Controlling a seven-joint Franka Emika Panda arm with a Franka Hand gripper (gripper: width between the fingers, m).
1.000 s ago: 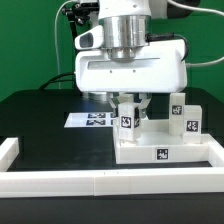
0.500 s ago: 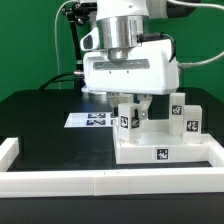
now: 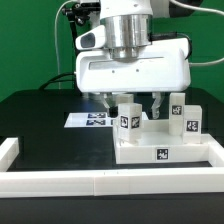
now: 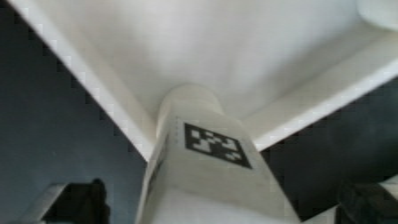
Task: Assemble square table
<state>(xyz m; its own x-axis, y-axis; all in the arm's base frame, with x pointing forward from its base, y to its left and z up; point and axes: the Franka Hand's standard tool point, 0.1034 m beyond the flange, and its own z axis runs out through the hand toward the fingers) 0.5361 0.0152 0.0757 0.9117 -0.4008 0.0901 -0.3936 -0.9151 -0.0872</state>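
Fingers [image 3: 131, 103] hang spread wide, one on each side of a leg [image 3: 127, 116] and clear of it, gripping nothing; the wrist view shows the same leg [image 4: 205, 160] standing between two dark fingertips [image 4: 77, 201] with a gap on both sides.

That leg stands upright on the top [image 3: 160, 150], toward its left near corner in the exterior view. A second leg [image 3: 191, 119] stands upright at the top's right side, and a third [image 3: 176, 108] shows just behind it. I cannot tell whether any of them is screwed fully home; a fourth leg shows just behind the first.

My judgement: the build is past the middle. Four legs appear placed, the one below the fingers looks just let go or about to be turned again, and no leg is likely left.

The top sits on the black bench [image 3: 40, 125], at the near right, tight inside the corner of the white border rail [image 3: 60, 180]. The marker board [image 3: 88, 120] lies flat to the left, beyond the top.
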